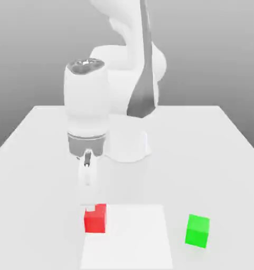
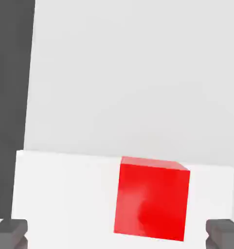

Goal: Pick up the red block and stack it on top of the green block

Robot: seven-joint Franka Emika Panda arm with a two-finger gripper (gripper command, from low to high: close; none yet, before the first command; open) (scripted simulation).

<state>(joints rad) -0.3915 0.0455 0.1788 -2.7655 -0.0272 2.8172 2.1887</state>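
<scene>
Red block (image 1: 95, 219) lies just below the wide-open jaws.

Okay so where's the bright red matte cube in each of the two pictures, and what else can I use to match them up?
Exterior view: the bright red matte cube is left of centre, low in the picture, just below the gripper.
Hand view: it lies between the gripper's open, dark grey fingertips.
Shared landmark: the flat white rectangular patch on the pale table, beside or under the cube in both.
</scene>
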